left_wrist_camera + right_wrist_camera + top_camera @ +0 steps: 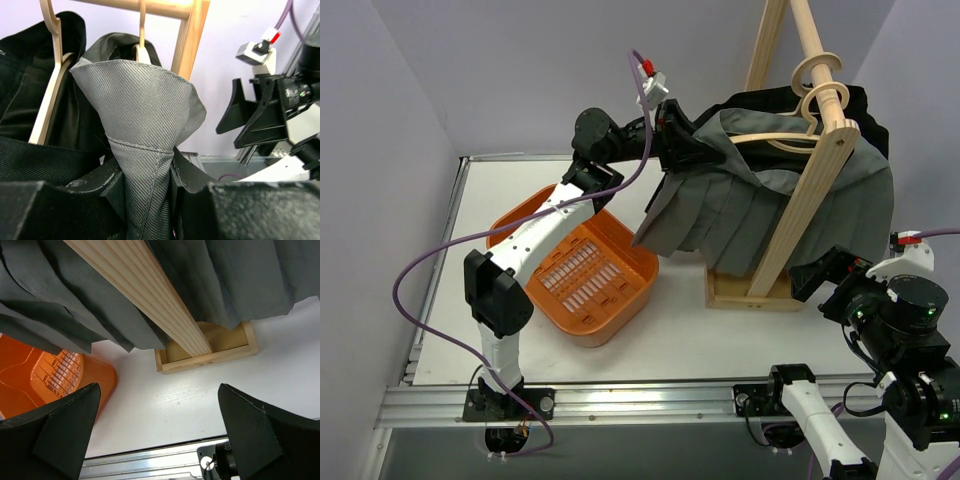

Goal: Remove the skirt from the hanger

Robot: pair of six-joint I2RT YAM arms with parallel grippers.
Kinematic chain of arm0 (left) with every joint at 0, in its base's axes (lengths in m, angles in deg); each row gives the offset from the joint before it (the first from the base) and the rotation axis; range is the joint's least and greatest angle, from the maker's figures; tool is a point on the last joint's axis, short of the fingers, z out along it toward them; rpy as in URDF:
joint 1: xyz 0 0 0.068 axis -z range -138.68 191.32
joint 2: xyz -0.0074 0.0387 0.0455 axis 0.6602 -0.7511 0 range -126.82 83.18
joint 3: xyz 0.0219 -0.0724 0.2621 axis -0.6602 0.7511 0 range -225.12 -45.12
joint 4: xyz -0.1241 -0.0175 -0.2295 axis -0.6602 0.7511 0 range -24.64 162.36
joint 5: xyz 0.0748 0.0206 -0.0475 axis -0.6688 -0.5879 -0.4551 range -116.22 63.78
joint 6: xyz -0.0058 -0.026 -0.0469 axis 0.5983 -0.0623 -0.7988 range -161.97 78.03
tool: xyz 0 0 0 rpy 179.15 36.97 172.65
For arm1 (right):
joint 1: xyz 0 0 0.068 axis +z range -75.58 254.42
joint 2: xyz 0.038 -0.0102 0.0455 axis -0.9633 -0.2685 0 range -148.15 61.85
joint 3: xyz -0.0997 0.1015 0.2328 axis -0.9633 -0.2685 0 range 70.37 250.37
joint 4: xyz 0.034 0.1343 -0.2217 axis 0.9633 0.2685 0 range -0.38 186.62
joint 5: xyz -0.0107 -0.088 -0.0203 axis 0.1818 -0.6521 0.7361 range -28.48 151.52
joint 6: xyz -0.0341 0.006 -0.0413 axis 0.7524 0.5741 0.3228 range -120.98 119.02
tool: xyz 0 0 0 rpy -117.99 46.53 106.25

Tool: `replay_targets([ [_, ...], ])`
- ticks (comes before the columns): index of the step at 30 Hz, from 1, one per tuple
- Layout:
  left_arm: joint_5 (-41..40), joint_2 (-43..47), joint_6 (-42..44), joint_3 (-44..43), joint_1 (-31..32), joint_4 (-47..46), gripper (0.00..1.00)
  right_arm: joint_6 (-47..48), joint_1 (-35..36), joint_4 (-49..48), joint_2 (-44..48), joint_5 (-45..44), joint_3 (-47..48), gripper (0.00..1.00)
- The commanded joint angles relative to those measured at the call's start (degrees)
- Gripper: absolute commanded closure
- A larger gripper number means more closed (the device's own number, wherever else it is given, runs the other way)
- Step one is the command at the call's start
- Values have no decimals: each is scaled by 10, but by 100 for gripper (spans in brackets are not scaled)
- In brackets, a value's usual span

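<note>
The skirt (760, 215) is grey, twill-woven and pleated, with a stitched waistband. It hangs on a pale wooden hanger (770, 138) from the rod of a wooden rack (810, 200) at the right rear of the white surface (680, 320). Its left edge is drawn out sideways toward the left gripper (695, 150), which is narrowed on a fold of the waistband.

There are two hangers on the rod and two garments: the grey skirt in front and a black garment (865, 110) behind it. There is one rack, one orange basket (590, 275) left of it, and two arms.

The left wrist view shows the hold up close. The cloth (145, 115) rises from the left gripper (147, 190) as a cone, with a seam crossing it just above the jaws. The skirt's hanger (142, 30) sits behind its top edge, and the second hanger (47, 100) carries the black garment (30, 75) on the left. It also shows the right gripper (252, 117) from the side.

The right wrist view looks forward and down. It shows the skirt's hem (75, 305) hanging above the surface (165, 405), the rack's slanted post (145, 295) and its base (210, 357), and a corner of the basket (50, 375). The right gripper (157, 390) is spread wide and holds nothing; in the top view it (825, 275) appears near the rack's base.
</note>
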Motion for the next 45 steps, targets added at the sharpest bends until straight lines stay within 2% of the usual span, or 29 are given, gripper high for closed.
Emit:
replay_targets([
  [1,-26,18,-59,-13,-6,-125,98,4,2,-4,2,-11,0,0],
  [7,-39,7,-96,-24,-9,-160,98,3,2,-2,2,-11,6,0],
  [19,-41,11,-111,-17,-14,-165,98,5,4,6,-1,-17,17,0],
  [29,-40,52,-125,44,-37,-190,98,4,6,2,-1,-12,17,0],
  [40,-45,141,-155,202,-77,-252,98,8,7,-11,-8,3,16,0],
  [45,-46,174,-158,220,-85,-239,98,12,7,-13,-24,16,20,0],
])
